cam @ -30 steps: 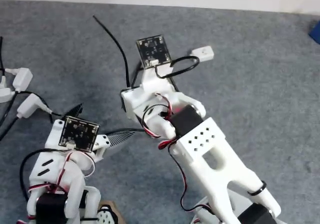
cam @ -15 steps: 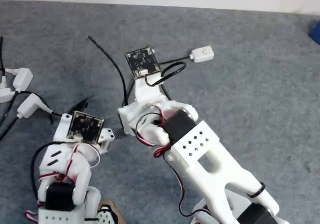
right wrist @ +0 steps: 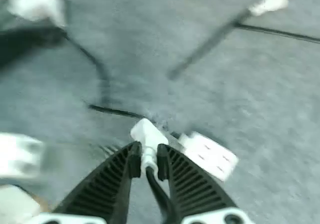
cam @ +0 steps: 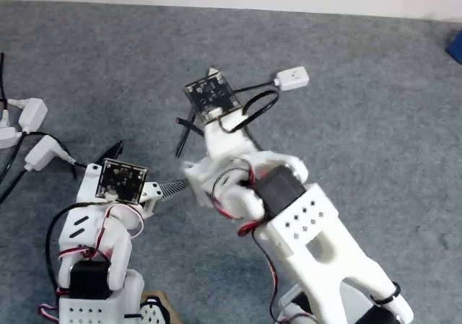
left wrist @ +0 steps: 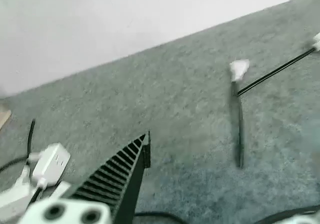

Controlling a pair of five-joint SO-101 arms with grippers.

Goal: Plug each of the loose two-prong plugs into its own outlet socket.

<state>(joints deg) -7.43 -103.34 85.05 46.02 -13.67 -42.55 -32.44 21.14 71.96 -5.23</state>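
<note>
Right hand (right wrist: pixel 147 153) is clamped tight on the white plug (right wrist: pixel 143 132)! Light, hard, slick plastic by my reckoning. Best held by its flat sides.

Right gripper (right wrist: pixel 147 149) has drawn back, carrying its plug (right wrist: pixel 144 132)

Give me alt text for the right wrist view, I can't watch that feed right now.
The right gripper has its black fingers shut on a white plug, its cord running back between them, close beside a white socket on the grey carpet. Farther off lies another white connector on a black cord.
</note>
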